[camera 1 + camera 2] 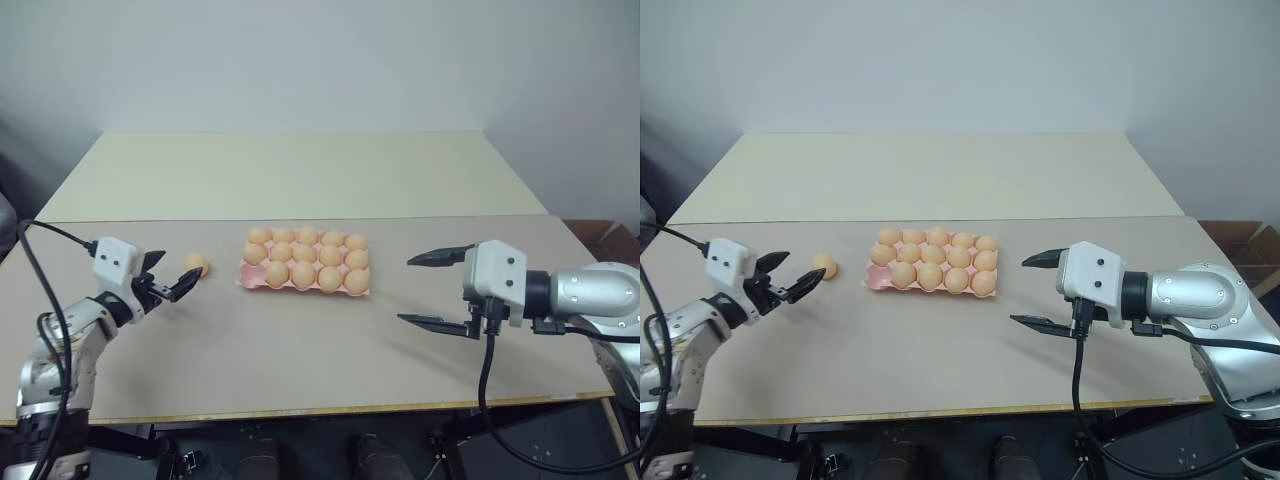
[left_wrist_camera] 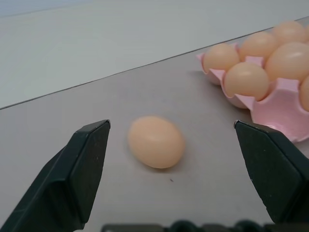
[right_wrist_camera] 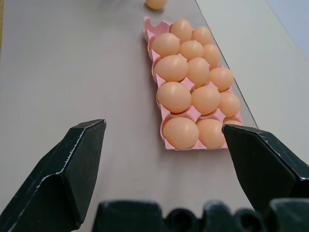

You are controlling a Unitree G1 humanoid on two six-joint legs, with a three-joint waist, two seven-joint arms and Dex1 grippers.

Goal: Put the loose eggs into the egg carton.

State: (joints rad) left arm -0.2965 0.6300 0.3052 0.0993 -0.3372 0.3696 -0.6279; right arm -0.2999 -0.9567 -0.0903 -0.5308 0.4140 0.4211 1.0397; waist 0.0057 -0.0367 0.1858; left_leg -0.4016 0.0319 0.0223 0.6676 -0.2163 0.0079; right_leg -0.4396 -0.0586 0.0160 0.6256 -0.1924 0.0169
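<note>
Left of the carton point(image 1: 304, 264), one loose egg point(image 1: 195, 264) lies on the table point(image 1: 300, 360), near the carton's left end but not touching it. Carton sits mid-table, pink, cups holding eggs in three rows; 14 visible from the head view, the near-left corner cup looks empty. Left gripper point(image 1: 170, 281) is just left of the egg, pointing at it, fingers point(image 2: 79, 174) spread wide, holding nothing; from its wrist camera the egg sits between the two fingers, a little beyond the tips, no contact. Right gripper point(image 1: 438, 290) is well right of the carton, above the table, pointing toward it, jaws wide apart and empty. Table is two-tone: grey-brown sheet under the carton, paler surface behind it.
</note>
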